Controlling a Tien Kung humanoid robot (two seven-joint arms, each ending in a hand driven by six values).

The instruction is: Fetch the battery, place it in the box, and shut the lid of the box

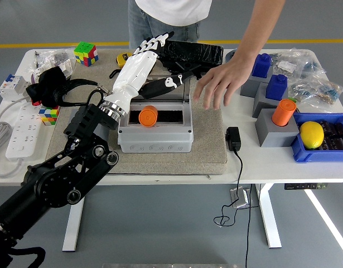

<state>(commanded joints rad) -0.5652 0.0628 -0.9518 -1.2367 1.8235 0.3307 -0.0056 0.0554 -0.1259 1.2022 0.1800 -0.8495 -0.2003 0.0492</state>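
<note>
In the middle of the frame, on the tan mat (207,142), sits the grey box (154,134), and the orange battery (148,116) is standing upright in its open top, toward the left end of the opening. My left robot hand (139,64) is up above the box's far edge, white fingers (151,43) stretched out flat and spread toward the upper middle of the frame, thumb poking right, holding nothing. The box's lid is mostly hidden behind my hand, so I can't really tell how it stands.

A person stands at the far side of the worktop (260,162); their hand (218,84) hangs open just right of the box, fingers pointing down over the mat, not touching anything as far as I can see.

Other stuff: a Rubik's cube (85,53) in the upper left, a white power strip (20,131) at the left edge, and an orange cylinder (284,112) and a lemon (312,134) on the right.
</note>
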